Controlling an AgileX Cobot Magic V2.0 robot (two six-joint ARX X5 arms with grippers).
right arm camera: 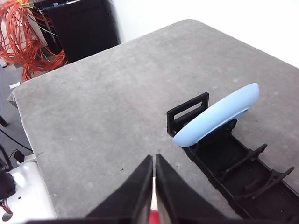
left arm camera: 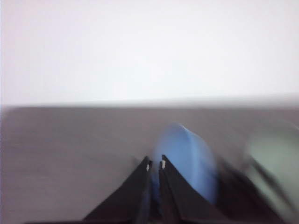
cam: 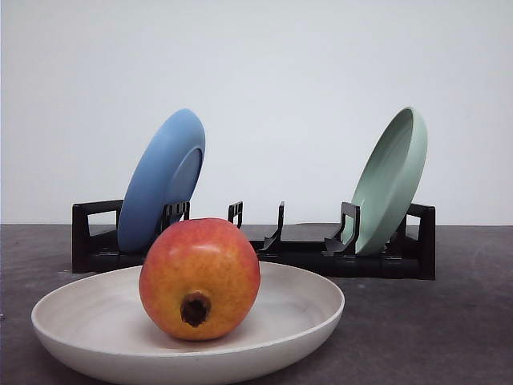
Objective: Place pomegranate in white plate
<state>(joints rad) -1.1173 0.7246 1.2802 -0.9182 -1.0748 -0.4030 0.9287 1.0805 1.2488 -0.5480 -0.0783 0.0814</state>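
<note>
Two plates stand on edge in a black dish rack (cam: 321, 257) toward the tabletop's far edge: blue plate (cam: 163, 180) in the left-end slot, pale green plate (cam: 393, 180) near the right end, both tilted rightward, the slots between them empty. Rack ends show handle-like loops.

Pomegranate (cam: 200, 277) sits inside the white plate (cam: 96, 321) near the tabletop's front edge, resting on the plate's floor near the centre, dark crown hole facing the camera. Red skin on top grading to orange-yellow lower down. Plate's bottom rim is cut off by the frame edge; pomegranate hides part of the rack's base and the foot of the blue plate.

Left gripper (left arm camera: 155, 164): left wrist view is badly motion-blurred. Black fingers (left arm camera: 135, 196) meet at the tips, closed with nothing between. Beyond them a blue smear reads as the blue plate; a pale green smudge at the side is probably the green plate; rack hard to make out.

Right gripper (right arm camera: 154, 158): fingers together, nothing gripped, above bare grey tabletop (right arm camera: 93, 107). Small red patch at the frame edge between the finger bases, too little showing to identify. Rack's end and blue plate visible; orange cables (right arm camera: 28, 42) off the table's far corner.
</note>
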